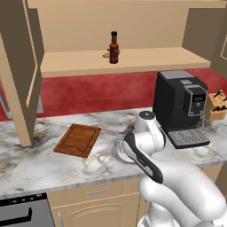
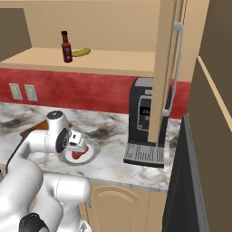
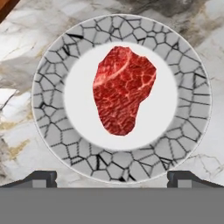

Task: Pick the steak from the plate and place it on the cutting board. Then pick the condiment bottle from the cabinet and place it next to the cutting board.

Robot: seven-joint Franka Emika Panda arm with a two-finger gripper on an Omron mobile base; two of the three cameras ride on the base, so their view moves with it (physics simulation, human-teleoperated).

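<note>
You are looking at a white-and-grey veined marble surface (image 1: 40,159) running under a red backsplash wall, with tan lower drawer cabinets below its near edge. On it, toward the left, lies the rectangular reddish-brown wooden cutting board (image 1: 78,140) with its inner groove; to the right stands a black coffee machine (image 1: 181,106), and at the far right a wooden knife block (image 1: 216,106). Between board and machine sits the round light grey plate (image 3: 48,127) with a cracked-mosaic rim, and the small irregular red raw steak (image 3: 122,89) lies at its white centre. Your end effector (image 3: 112,177) hangs straight above the plate, its two dark fingertips (image 3: 41,178) spread wide to either side of the rim, gripping nothing. Up on the tan light-wood wall cabinet (image 1: 133,57), doors open, the slim dark red condiment bottle (image 1: 114,48) with a black cap stands upright on the shelf, a yellow banana (image 2: 81,52) just beside it. The bottle's label is too small to read.
</note>
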